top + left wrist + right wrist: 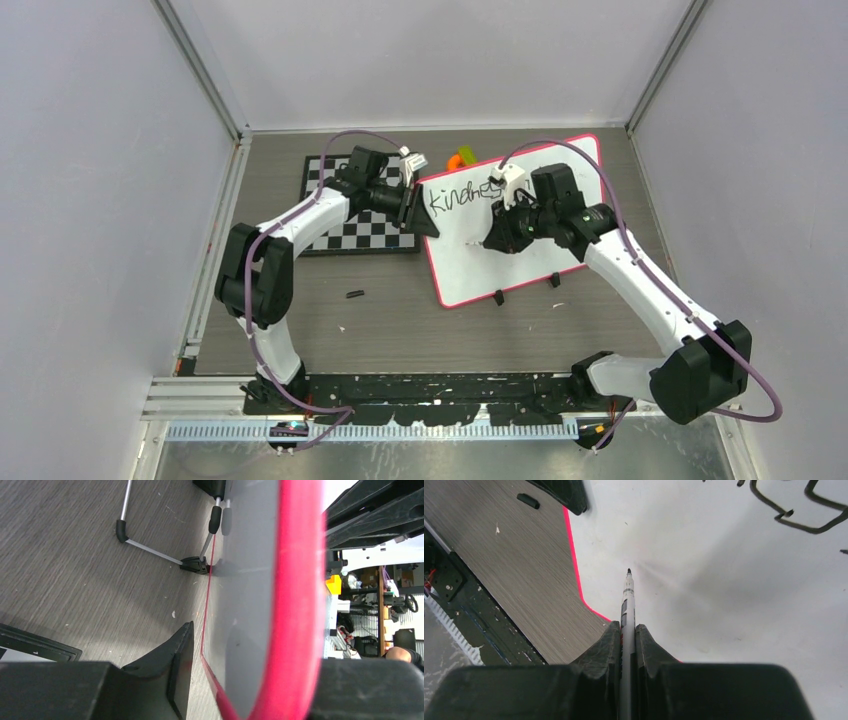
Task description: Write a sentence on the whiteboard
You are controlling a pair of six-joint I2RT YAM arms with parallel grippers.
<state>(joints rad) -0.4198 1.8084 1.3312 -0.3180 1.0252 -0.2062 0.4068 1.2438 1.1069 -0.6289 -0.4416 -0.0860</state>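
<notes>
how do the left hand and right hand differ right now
The left hand is closing on the pink-red edge of the whiteboard; the right hand clamps a marker. In the top view, the left hand sits at the board's left side; the right hand is over its white face. Only the right is shut.
</notes>
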